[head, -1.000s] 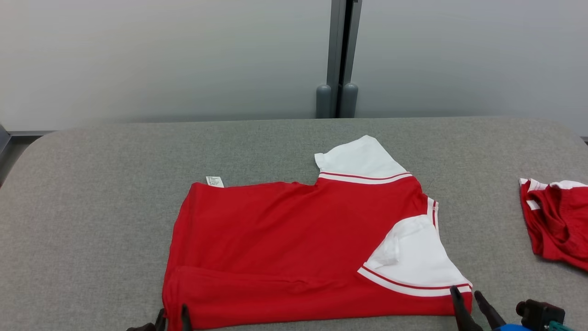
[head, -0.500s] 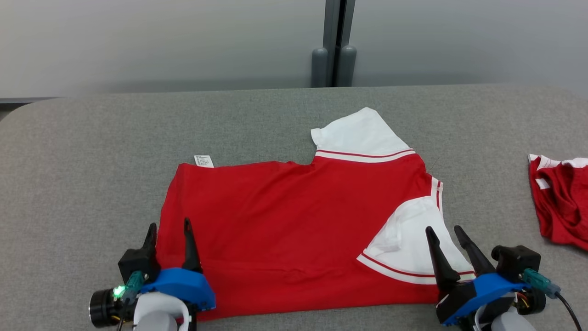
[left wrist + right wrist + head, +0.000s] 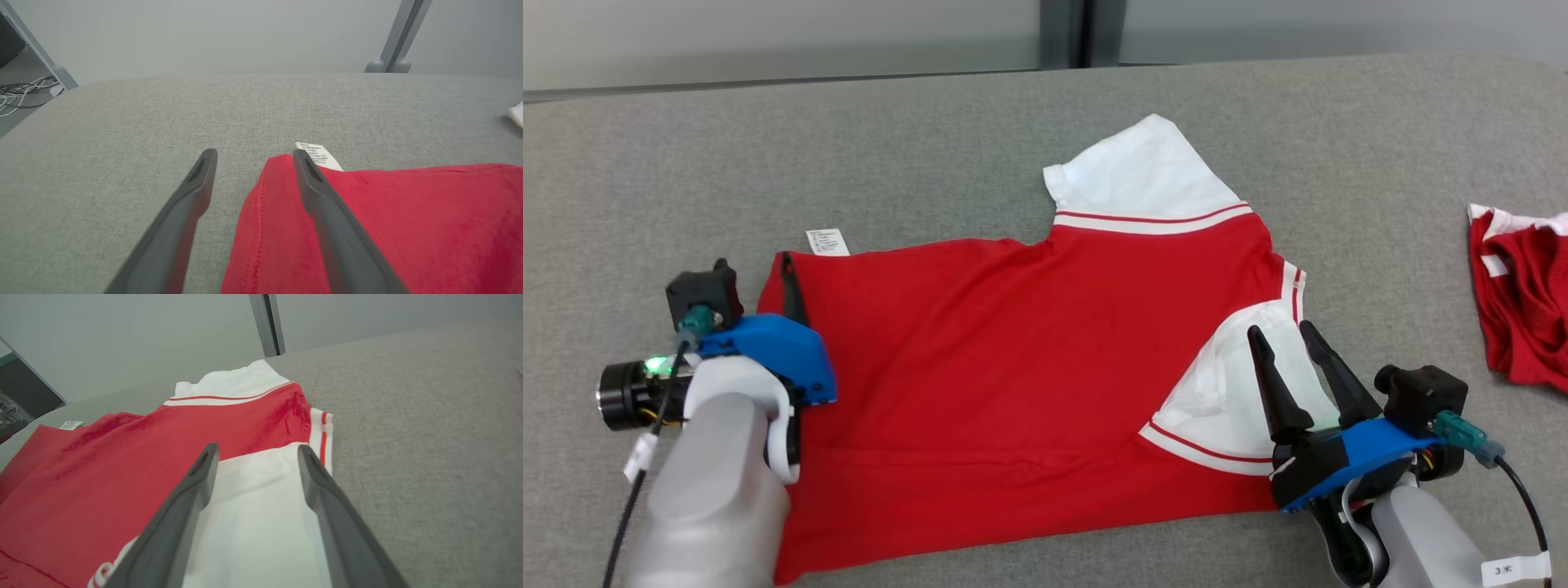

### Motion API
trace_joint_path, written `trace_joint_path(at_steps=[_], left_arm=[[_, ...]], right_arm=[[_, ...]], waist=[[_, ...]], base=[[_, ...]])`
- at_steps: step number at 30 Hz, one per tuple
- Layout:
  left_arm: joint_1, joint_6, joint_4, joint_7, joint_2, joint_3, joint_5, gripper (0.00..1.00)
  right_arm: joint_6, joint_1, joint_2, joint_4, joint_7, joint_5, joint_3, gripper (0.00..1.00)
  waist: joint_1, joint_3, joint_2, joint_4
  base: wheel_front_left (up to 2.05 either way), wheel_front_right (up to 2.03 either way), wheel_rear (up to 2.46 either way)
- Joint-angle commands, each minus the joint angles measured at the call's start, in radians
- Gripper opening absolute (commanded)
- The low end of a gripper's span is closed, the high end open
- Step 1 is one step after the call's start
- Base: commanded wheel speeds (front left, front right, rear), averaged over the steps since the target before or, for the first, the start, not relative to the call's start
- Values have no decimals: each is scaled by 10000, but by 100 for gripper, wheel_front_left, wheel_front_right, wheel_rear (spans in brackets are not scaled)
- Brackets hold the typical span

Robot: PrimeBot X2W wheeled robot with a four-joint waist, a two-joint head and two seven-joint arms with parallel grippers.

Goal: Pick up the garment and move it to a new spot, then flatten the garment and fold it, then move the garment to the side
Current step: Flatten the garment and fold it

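Where the grey fabric-covered worktop (image 3: 931,147) ends at its far edge, we see pale grey wall panels (image 3: 768,33) joined by a grey upright post (image 3: 404,28), and loose cables (image 3: 16,92) lie on the floor off the far left corner.

In the middle of the worktop, towards its near edge, lies the red short-sleeved shirt (image 3: 1013,351), spread nearly flat with a low crease along its near part. One white sleeve with red-and-white striped trim (image 3: 1143,175) points to the far side; the other white sleeve (image 3: 1229,392) is folded in over the red body at the right. A small white care label (image 3: 827,242) juts out at the far left corner.

We find a crumpled red-and-white cloth (image 3: 1519,302) at the right edge, well apart from the shirt.

The left pincer (image 3: 254,154) is spread wide, straddling the shirt's left hem, one finger over red cloth and one over bare worktop. The right pincer (image 3: 1280,328) is likewise spread apart, above the folded sleeve. We cannot tell whether either touches the fabric. The pale left forearm (image 3: 719,490) hides the shirt's near left corner from the head view.
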Motion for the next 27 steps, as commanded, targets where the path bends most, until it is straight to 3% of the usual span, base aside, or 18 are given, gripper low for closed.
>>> trace_joint_path(at_steps=[1, 7, 16, 17, 18, 19, 20, 22, 27], left_arm=[[-380, -36, 214, 131, 147, -18, -17, 100], [-1085, -279, 1047, 580, 453, -164, 19, 100], [-1273, -366, 1993, 724, 283, -303, -126, 100], [-1271, -353, 2063, 699, 274, -308, -153, 99], [-1283, -334, 2112, 664, 262, -309, -174, 89], [-1306, -324, 2164, 623, 245, -298, -200, 86], [-1344, -318, 2196, 549, 235, -259, -249, 87], [-1447, -345, 2181, 286, 204, -161, -361, 100], [-1575, -355, 2103, -140, 157, -92, -486, 100]], right_arm=[[1, -147, -64, -96, -35, 110, 17, 100], [1, -280, -114, -207, -35, 242, 60, 100], [1, -428, -143, -280, -35, 396, 51, 100], [1, -473, -165, -305, -35, 410, 46, 100], [1, -519, -186, -317, -35, 416, 51, 100], [1, -559, -206, -318, -35, 428, 61, 100], [1, -604, -229, -340, -35, 444, 66, 100], [1, -708, -273, -382, -35, 458, 41, 100], [1, -814, -287, -420, -35, 498, -12, 100]], waist=[[-3, 92, -3, -79], [-3, 352, -3, -289], [-3, 494, -3, -328], [-3, 501, -3, -315], [-3, 509, -3, -301], [-3, 513, -3, -283], [-3, 518, -3, -263], [-3, 523, -3, -231], [-3, 485, -3, -189]], base=[[0, 0, 0], [0, 0, 0], [0, 0, 0], [0, 0, 0], [0, 0, 0], [0, 0, 0], [0, 0, 0], [0, 0, 0], [0, 0, 0]])
